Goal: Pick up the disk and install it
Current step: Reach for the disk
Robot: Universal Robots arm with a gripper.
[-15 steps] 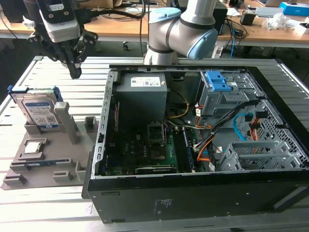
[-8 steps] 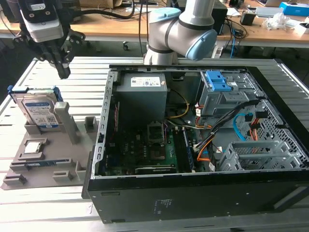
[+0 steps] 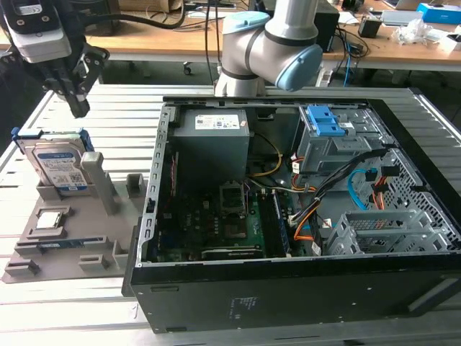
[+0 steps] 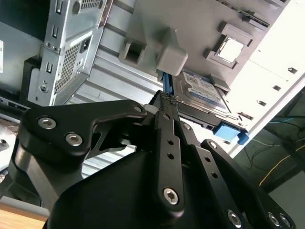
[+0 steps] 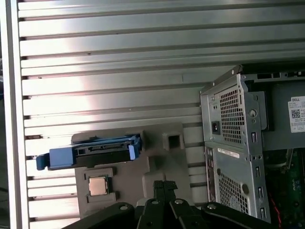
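The disk (image 3: 60, 167) is a silver hard drive with a white-and-blue label and blue side rails. It leans upright in a slot of the grey holder (image 3: 72, 238) at the exterior view's left. Both wrist views also show the disk (image 4: 202, 89) (image 5: 90, 152) in that holder. My gripper (image 3: 77, 107) hangs above the disk's far top edge, clear of it. Its black fingers (image 5: 164, 185) are pressed together with nothing between them, and the gripper's tip (image 4: 169, 98) points towards the disk's blue rail.
An open computer case (image 3: 302, 216) lies on the slatted metal table (image 3: 86, 317) right of the holder, with a blue-latched grey drive cage (image 3: 324, 126) and a grey power supply box (image 3: 212, 140) inside. A square processor chip (image 3: 49, 220) sits on the holder in front of the disk.
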